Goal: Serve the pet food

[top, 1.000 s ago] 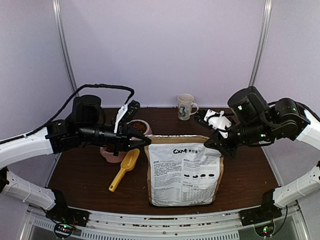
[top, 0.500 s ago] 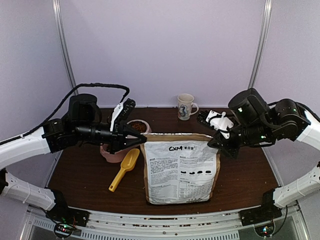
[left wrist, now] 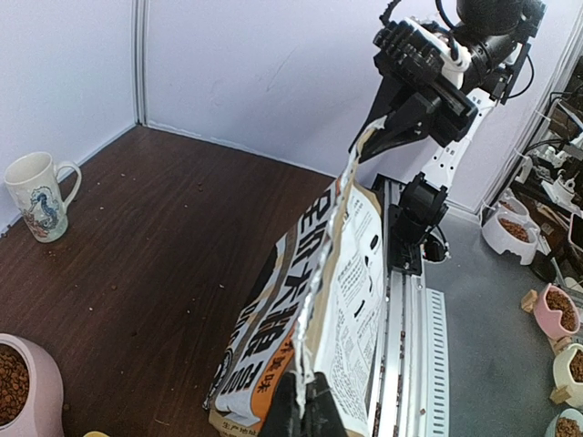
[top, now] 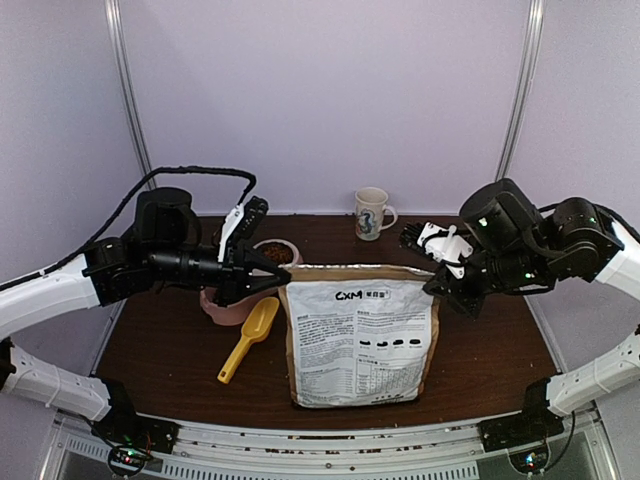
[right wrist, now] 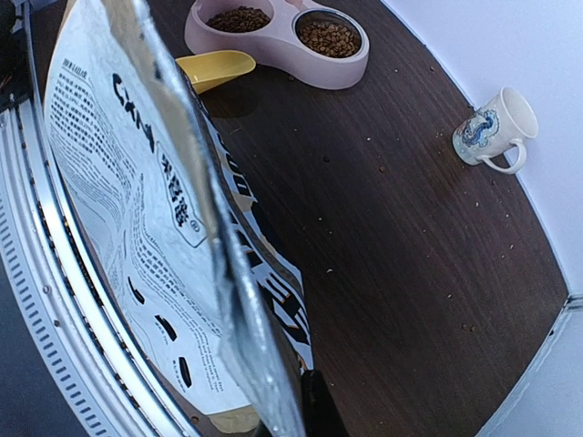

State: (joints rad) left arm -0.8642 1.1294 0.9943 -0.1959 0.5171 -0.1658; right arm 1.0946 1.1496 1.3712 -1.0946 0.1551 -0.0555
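So we've got a pink plastic two-compartment pet bowl on the dark brown wooden table. Both compartments hold the pet food, tiny dark reddish-brown kibble pellets in loose heaps. The tan-and-white printed bag stands upright, with the left gripper and right gripper each pinched tight on a top corner. We can't see inside it. A yellow plastic scoop lies just beside the bowl, and a cream ceramic mug stands at the back.
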